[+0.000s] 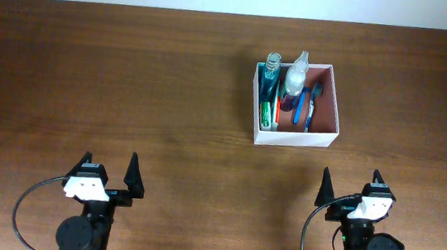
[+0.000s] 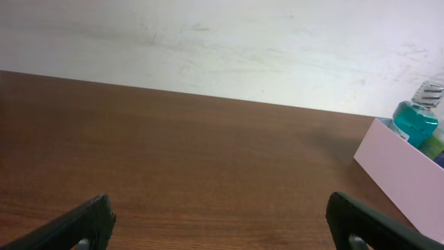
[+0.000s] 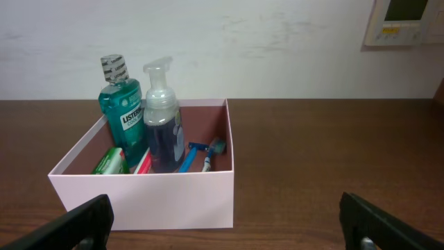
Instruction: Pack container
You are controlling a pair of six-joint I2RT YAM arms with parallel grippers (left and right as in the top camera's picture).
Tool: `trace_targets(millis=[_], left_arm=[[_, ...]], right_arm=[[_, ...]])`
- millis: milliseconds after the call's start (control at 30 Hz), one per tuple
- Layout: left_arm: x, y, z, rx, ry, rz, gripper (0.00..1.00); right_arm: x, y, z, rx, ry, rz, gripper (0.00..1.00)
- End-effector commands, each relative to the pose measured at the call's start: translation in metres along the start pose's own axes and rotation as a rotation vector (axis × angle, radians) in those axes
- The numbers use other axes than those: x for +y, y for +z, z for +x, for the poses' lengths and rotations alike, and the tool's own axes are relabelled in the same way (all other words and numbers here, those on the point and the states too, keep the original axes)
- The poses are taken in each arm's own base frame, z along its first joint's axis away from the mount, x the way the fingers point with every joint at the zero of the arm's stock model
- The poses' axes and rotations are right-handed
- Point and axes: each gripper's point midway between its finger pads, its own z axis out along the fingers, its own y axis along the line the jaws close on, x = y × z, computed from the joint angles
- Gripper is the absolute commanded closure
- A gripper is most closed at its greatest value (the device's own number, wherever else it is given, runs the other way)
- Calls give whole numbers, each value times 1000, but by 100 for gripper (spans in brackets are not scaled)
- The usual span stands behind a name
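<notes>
The container (image 1: pixel 295 137) is a square white box with a pinkish-brown inside, on the table at the far right of centre. It also shows in the right wrist view (image 3: pixel 173 201) and at the right edge of the left wrist view (image 2: pixel 406 177). Inside stand a teal mouthwash bottle (image 3: pixel 121 111) and a clear pump bottle (image 3: pixel 161 125), with a green tube (image 3: pixel 109 162), a red item and a blue razor (image 3: pixel 196 154) lying beside them. My left gripper (image 1: pixel 107 176) is open and empty near the front left. My right gripper (image 1: pixel 351 192) is open and empty, in front of the box.
A pale wall (image 2: pixel 208 42) runs behind the table's far edge. A wall control panel (image 3: pixel 406 21) hangs at the upper right in the right wrist view. Bare wooden tabletop (image 1: pixel 111 88) lies left of the box.
</notes>
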Motion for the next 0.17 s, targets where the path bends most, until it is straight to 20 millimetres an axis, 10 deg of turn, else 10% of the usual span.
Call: trace_targets(millis=[0, 133], left_arm=[[0, 0, 1, 4, -6, 4, 1], [0, 0, 1, 4, -6, 4, 1]], right_arm=[[-1, 0, 2, 3, -3, 9, 1], [-1, 0, 2, 3, -3, 9, 1]])
